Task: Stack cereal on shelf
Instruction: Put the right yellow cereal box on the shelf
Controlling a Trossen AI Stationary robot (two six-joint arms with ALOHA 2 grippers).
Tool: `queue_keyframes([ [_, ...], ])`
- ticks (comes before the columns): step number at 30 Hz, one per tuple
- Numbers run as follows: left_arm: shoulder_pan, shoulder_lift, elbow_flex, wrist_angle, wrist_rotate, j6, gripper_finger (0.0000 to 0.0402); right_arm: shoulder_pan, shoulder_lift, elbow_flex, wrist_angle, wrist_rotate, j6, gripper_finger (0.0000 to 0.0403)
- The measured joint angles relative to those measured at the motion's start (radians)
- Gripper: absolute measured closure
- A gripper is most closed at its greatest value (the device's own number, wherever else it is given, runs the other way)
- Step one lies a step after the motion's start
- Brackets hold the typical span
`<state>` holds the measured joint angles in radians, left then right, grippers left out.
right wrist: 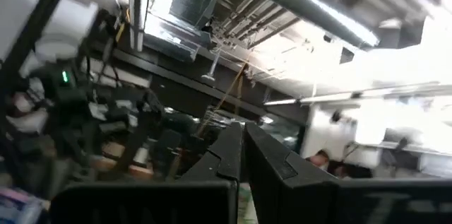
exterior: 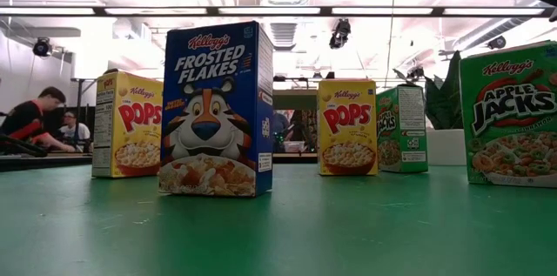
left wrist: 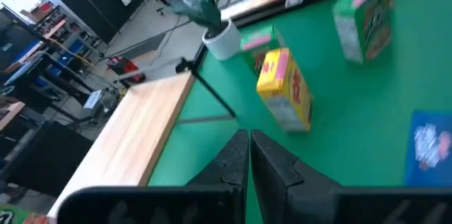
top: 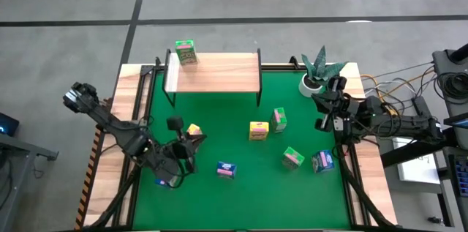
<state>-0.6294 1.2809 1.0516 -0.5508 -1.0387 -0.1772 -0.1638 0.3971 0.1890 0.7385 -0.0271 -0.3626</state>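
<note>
One green cereal box (top: 186, 53) stands on the left end of the pale wooden shelf (top: 219, 72) at the mat's far edge. On the green mat stand two yellow boxes (top: 258, 130) (top: 194, 131), two green ones (top: 279, 118) (top: 293, 158) and three blue ones (top: 226, 170) (top: 322, 161) (top: 167, 181). My left gripper (left wrist: 248, 143) is shut on nothing, high over the mat's near left, close beside the left yellow box and pointing toward the shelf and the middle boxes. My right gripper (right wrist: 244, 139) is shut and tipped up toward the ceiling, at the mat's right edge (top: 327, 107).
A potted plant in a white pot (top: 314, 78) stands at the far right corner beside the shelf's thin black legs (top: 259, 93). Cables lie right of the table. People sit in the room behind (exterior: 35, 119). Open mat lies between the shelf and the boxes.
</note>
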Motion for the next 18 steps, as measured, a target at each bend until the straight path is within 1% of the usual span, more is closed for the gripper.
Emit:
queue_keyframes([
  [3, 0.001, -0.016, -0.050, 0.008, -0.003, 0.009, 0.0402, 0.000, 0.034, 0.000, -0.014, -0.008, 0.116, 0.0394],
  [6, 0.001, -0.061, -0.100, 0.044, -0.011, 0.044, 0.0402, 0.000, 0.101, 0.000, -0.013, -0.008, 0.209, 0.0394],
  [9, 0.001, -0.134, -0.171, 0.152, -0.012, 0.117, 0.0402, 0.000, 0.174, 0.006, 0.012, 0.001, 0.290, 0.0394],
  [12, 0.001, -0.218, -0.259, 0.283, -0.011, 0.208, 0.0402, 0.000, 0.248, 0.057, -0.002, 0.001, 0.349, 0.0394],
  [15, 0.001, -0.301, -0.338, 0.390, -0.011, 0.276, 0.0402, 0.000, 0.323, 0.142, -0.104, 0.001, 0.396, 0.0394],
  [16, 0.001, -0.326, -0.359, 0.411, -0.011, 0.283, 0.0402, 0.000, 0.350, 0.182, -0.171, 0.001, 0.406, 0.0394],
  [18, 0.001, -0.372, -0.389, 0.427, -0.011, 0.277, 0.0402, 0.000, 0.398, 0.272, -0.361, 0.001, 0.425, 0.0394],
])
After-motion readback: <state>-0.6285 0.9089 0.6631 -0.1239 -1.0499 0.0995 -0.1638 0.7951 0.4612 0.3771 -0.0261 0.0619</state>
